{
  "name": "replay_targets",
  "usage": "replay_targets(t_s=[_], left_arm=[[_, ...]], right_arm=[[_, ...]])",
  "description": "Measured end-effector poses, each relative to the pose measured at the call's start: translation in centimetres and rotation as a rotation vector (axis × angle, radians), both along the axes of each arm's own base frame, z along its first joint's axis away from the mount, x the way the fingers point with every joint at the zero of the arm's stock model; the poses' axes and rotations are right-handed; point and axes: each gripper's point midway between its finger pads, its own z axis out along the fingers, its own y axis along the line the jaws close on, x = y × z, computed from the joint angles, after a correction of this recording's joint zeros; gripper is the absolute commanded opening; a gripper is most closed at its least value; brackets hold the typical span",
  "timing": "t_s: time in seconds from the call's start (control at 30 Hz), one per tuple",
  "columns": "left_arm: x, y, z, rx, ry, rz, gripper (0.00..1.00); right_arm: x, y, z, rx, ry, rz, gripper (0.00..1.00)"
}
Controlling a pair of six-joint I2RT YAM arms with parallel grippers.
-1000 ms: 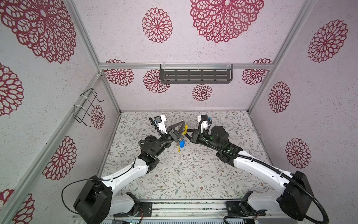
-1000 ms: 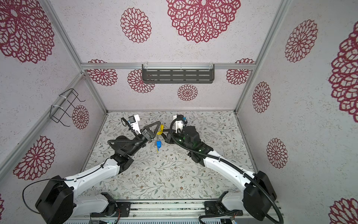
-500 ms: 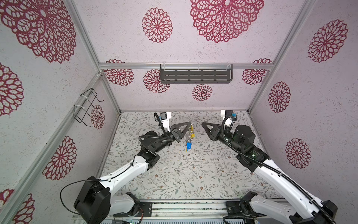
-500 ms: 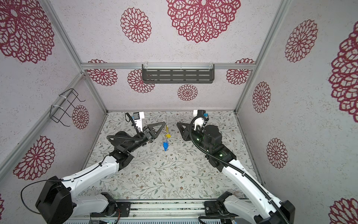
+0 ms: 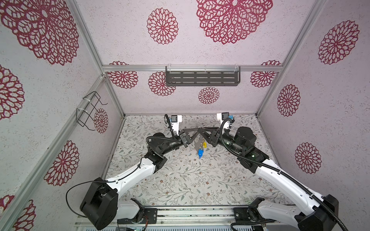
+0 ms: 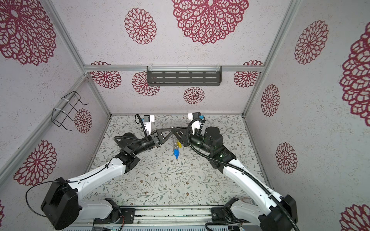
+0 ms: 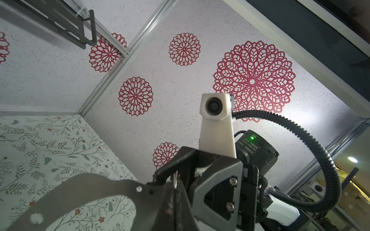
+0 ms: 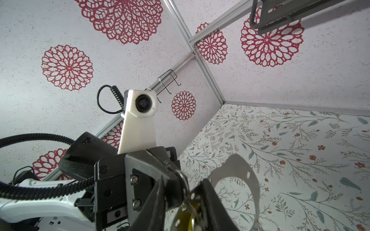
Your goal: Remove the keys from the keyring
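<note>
The keyring (image 5: 197, 145), a flat grey metal band, hangs above the floral table from my left gripper (image 5: 197, 130), which is shut on its top edge. In the left wrist view the band (image 7: 80, 187) curves away from the closed jaws, and a small silver ring (image 7: 175, 180) pokes up between them. A yellow key (image 5: 204, 144) and a blue key (image 5: 200, 154) dangle beside the band. My right gripper (image 8: 186, 192) meets the left one tip to tip. Its jaws stand apart around a silver ring (image 8: 183, 177) and the yellow key (image 8: 184, 218), with the keyring (image 8: 240, 166) just beyond.
A dark slotted shelf (image 5: 202, 78) hangs on the back wall and a black wire rack (image 5: 89, 111) on the left wall. The floral table (image 5: 180, 180) lies below both arms. Both wrist cameras face each other closely.
The right gripper drew back to the right with its jaws widening, then came in again against the left gripper's tips. The left gripper moved the keyring slightly to the right.
</note>
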Motion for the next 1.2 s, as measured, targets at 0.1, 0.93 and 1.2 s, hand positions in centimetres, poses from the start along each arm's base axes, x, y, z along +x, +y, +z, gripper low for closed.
replay_targets(t_s=[0.1,0.93,1.2], left_arm=[[-0.01,0.03,0.16,-0.005,0.003,-0.004,0.0],[-0.13,0.08,0.61,-0.027,0.004,-0.035,0.0],[0.27,0.26,0.42,-0.032,0.013,-0.038,0.0]], right_arm=[[0.0,-0.04,0.27,0.007,-0.01,-0.002,0.23],[-0.07,-0.59,1.08,0.024,-0.041,-0.013,0.15],[0.28,-0.05,1.0,0.051,-0.018,0.007,0.0]])
